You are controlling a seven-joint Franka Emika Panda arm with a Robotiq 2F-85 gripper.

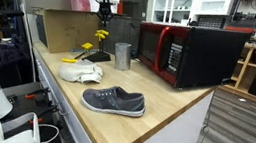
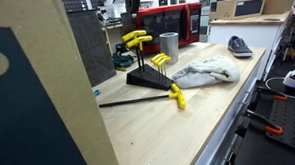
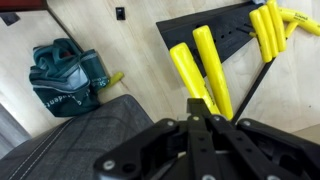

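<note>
Your claw (image 3: 205, 118) was pinched shut with nothing in it, hanging above the desk (image 3: 140, 60). Just ahead of its tips stood the yellow hex keys (image 3: 205, 70). Their long handles ran away from the claw in a black stand (image 3: 225, 28). In the wrist view a green fabric pouch (image 3: 62, 78) lay off to the claw's left. Only the exterior views showed the metal cup (image 1: 123, 54) and the microwave (image 1: 191, 52).

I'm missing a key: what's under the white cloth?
Only the wooden counter shows around the cloth; a yellow-handled key lies beside it. Whatever is beneath is covered.
</note>
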